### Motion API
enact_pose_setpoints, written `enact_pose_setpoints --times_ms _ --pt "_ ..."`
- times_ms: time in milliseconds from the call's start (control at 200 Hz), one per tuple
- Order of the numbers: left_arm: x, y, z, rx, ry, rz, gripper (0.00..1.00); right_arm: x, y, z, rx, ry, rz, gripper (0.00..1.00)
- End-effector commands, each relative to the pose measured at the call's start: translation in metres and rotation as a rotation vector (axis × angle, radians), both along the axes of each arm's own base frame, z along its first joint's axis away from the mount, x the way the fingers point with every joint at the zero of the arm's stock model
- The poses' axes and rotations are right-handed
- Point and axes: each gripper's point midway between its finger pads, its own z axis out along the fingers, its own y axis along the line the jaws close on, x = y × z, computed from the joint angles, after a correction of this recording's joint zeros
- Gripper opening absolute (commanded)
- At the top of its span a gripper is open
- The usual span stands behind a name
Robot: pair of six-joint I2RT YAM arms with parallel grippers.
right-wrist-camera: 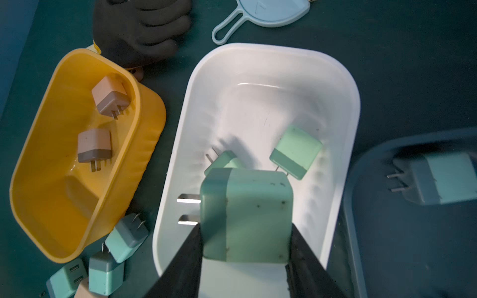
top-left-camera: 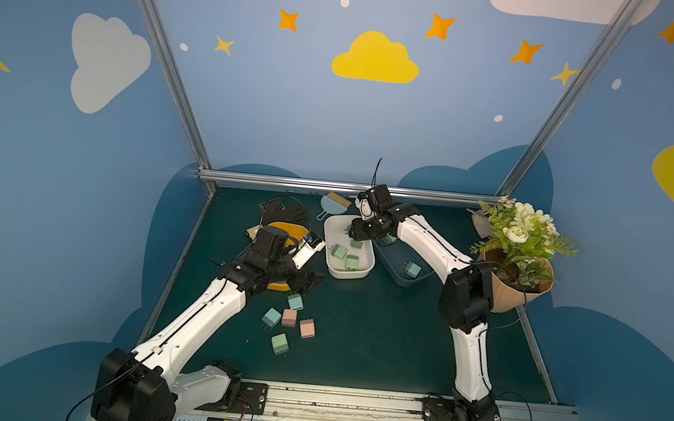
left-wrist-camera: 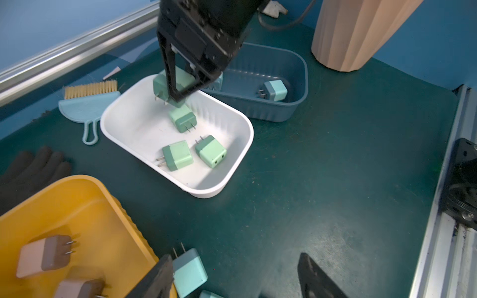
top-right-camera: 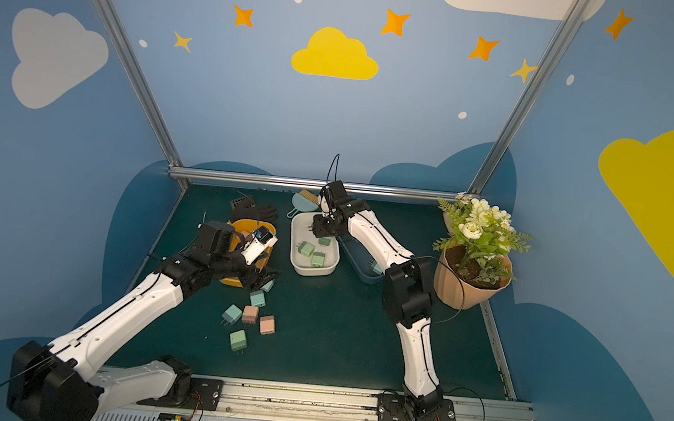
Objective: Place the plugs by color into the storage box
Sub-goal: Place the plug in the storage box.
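Plug [right-wrist-camera: 247, 206] in R claw [right-wrist-camera: 245, 232] — over white bin [right-wrist-camera: 258, 50], near rim

Blue cloud-and-star walls [top-left-camera: 294, 103] enclose dark green floor [top-left-camera: 378, 340].

On the dark green mat [top-left-camera: 378, 340], a ribbed tan flower pot [top-left-camera: 510, 301] stands at two o'clock near the edge, filled with soil and white flowers [top-left-camera: 518, 231] among green leaves. At twelve o'clock, close to the aluminium rail [top-left-camera: 288, 182] along the back, lies a pale blue hand brush with bristles along its wide edge. At eleven o'clock a black glove [top-left-camera: 287, 215] lies flat, a dark perforated block [top-left-camera: 272, 205] just beside it. Painted clouds and stars cover the blue walls [top-left-camera: 274, 102].
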Motion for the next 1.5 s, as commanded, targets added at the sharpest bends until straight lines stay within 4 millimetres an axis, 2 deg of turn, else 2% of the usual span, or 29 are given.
enact_pose_setpoints --times_ms 0,115,320,415,601,826,941,1076,1141,1316,1497 --pt "0.015 -0.004 0.02 -0.029 -0.071 -0.026 0.77 0.015 0.02 0.004 0.08 -0.032 0.042 0.34" --pt "0.017 -0.002 0.013 -0.054 -0.047 -0.021 0.77 0.029 0.031 -0.006 0.112 -0.046 0.035 0.37" --pt "0.009 0.004 0.011 -0.031 -0.056 -0.022 0.77 0.04 0.047 -0.027 0.142 -0.023 0.042 0.4" --pt "0.007 0.008 0.01 -0.01 -0.065 -0.011 0.77 0.042 0.051 -0.031 0.152 -0.014 0.04 0.44" --pt "0.005 0.01 0.008 0.003 -0.058 -0.009 0.77 0.038 0.055 -0.018 0.153 -0.031 0.051 0.52" --pt "0.002 0.012 0.01 0.009 -0.058 -0.005 0.77 0.022 0.059 0.007 0.132 -0.071 0.073 0.54" --pt "-0.003 0.012 0.017 -0.007 -0.071 -0.004 0.77 0.011 0.057 0.014 0.102 -0.082 0.077 0.55" --pt "-0.01 0.005 0.03 -0.08 -0.09 -0.025 0.77 -0.007 0.052 0.011 0.057 -0.08 0.069 0.55" --pt "-0.013 0.002 0.033 -0.1 -0.091 -0.032 0.77 -0.017 0.05 0.016 0.055 -0.075 0.051 0.55" --pt "-0.016 -0.006 0.023 -0.112 -0.041 -0.021 0.77 -0.054 0.045 0.035 0.079 -0.067 0.051 0.55" --pt "-0.03 -0.021 0.007 -0.042 -0.003 -0.057 0.77 -0.109 0.03 0.041 0.07 -0.028 0.074 0.55"
